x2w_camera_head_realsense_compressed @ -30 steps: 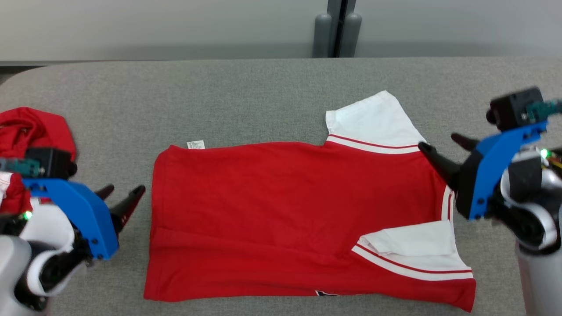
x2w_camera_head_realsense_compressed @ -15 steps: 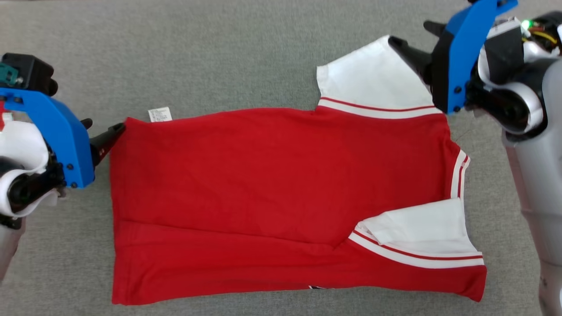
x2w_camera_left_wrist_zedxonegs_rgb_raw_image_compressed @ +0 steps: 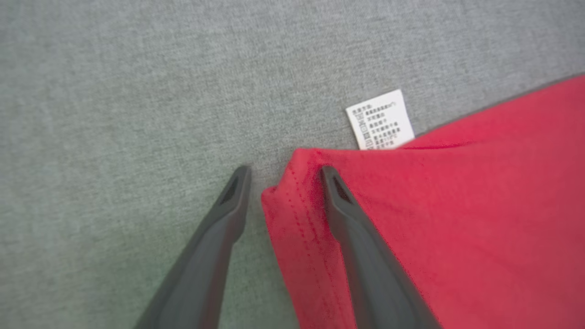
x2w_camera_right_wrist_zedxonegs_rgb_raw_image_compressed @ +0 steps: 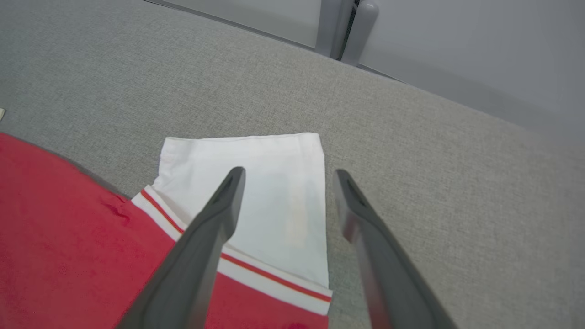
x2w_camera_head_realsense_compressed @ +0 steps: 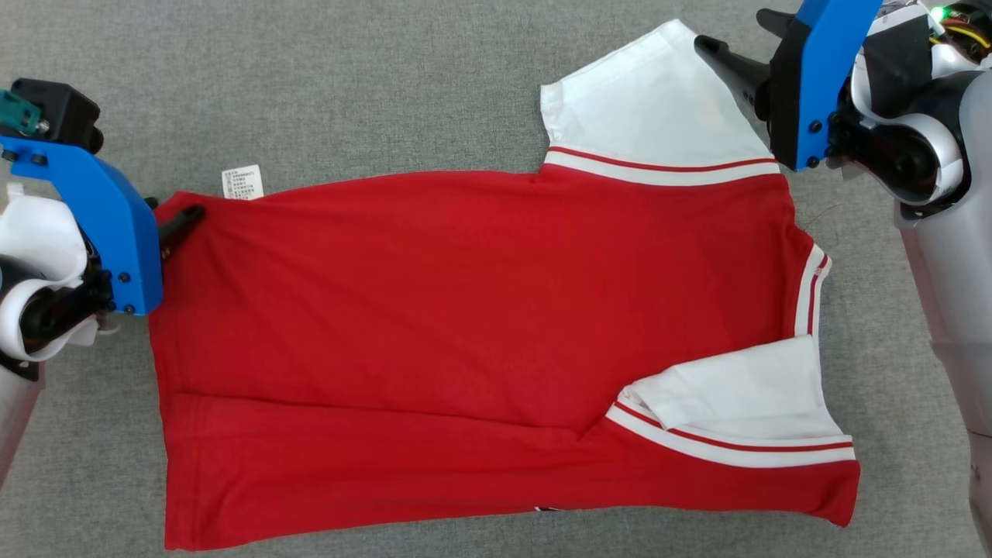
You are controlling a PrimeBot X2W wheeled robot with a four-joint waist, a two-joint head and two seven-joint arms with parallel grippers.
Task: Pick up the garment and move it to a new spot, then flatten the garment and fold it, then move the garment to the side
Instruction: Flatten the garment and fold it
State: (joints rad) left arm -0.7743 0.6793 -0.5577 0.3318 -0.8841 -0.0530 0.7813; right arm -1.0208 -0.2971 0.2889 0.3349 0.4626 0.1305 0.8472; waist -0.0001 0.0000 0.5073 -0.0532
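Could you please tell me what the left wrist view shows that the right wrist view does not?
Left wrist view: the care label up close, and the red hem corner between the open left gripper fingers.
Right wrist view: the white sleeve with its red stripe, its edge between the open right gripper fingers, plus the wall and two grey posts.
Both: the red garment on the grey table.

Head camera: steep down, whole shirt (x2w_camera_head_realsense_compressed: pixel 465 310) on tabletop (x2w_camera_head_realsense_compressed: pixel 387 77). Wrist cameras: close, sharing its hem corner (x2w_camera_left_wrist_zedxonegs_rgb_raw_image_compressed: pixel 292 201), white sleeve (x2w_camera_right_wrist_zedxonegs_rgb_raw_image_compressed: pixel 283 205).

A grey cloth-covered table (x2w_camera_head_realsense_compressed: pixel 387 77) runs up to a pale wall (x2w_camera_right_wrist_zedxonegs_rgb_raw_image_compressed: pixel 480 45) with two grey posts (x2w_camera_right_wrist_zedxonegs_rgb_raw_image_compressed: pixel 329 23).
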